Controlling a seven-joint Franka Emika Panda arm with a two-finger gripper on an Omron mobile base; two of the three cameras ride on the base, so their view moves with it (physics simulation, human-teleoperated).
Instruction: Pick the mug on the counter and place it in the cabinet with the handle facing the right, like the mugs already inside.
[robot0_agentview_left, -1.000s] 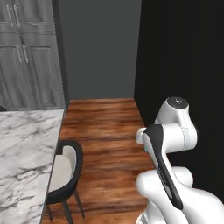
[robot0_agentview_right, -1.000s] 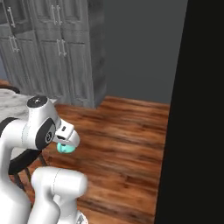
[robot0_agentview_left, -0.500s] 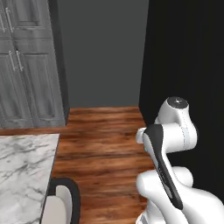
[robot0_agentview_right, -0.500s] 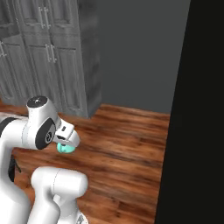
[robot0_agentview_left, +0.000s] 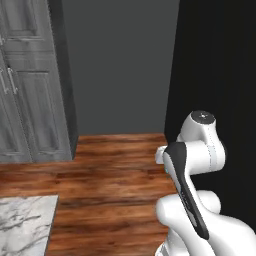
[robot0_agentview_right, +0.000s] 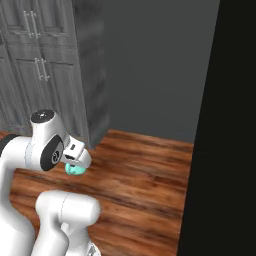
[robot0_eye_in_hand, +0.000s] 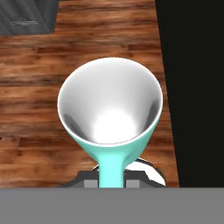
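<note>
The mug looks like smooth, shiny pottery, teal on the outside and glossy white inside, with a bright spot of light in the bottom. The floor is brown wood planks with a soft shine. The cabinet is grey wood with lines of grain, dull and not shiny, and its bar handles look like pale metal. The counter is white marble with grey veins, smooth. The wall is flat, matt grey.
</note>
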